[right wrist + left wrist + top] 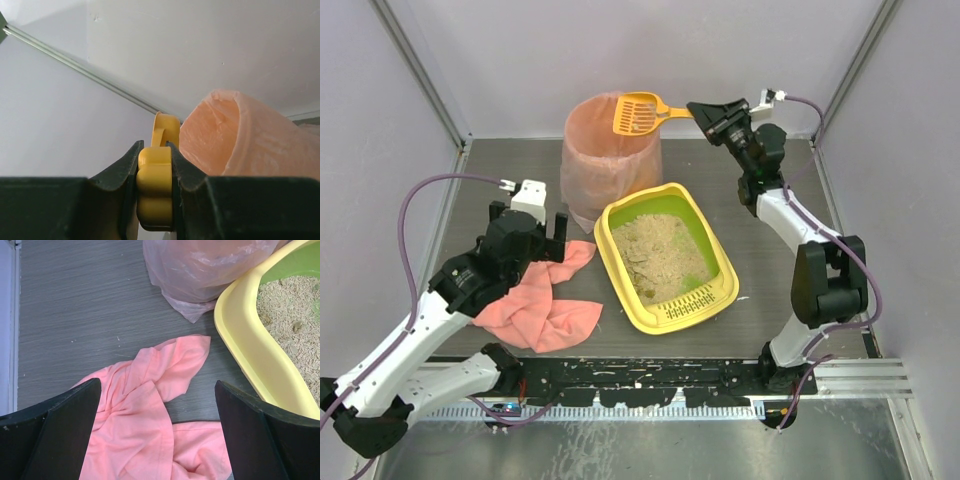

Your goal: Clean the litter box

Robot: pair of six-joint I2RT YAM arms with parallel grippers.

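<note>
The yellow litter box (720, 262) lies mid-table, lime-green inside, holding beige litter (660, 258) with a few dark clumps, its slotted grate at the near end. Its rim also shows in the left wrist view (250, 350). My right gripper (698, 110) is shut on the handle of the orange slotted scoop (638, 113), holding the scoop head over the pink-lined bin (610, 160). The handle sits clamped between the fingers in the right wrist view (156, 185). My left gripper (558, 235) is open and empty above a pink cloth (145, 425).
The pink cloth (545, 300) lies crumpled on the table left of the litter box. The bin's bag (200, 270) bulges down to the table beside the box's far left corner. Cage walls close the left, right and far sides.
</note>
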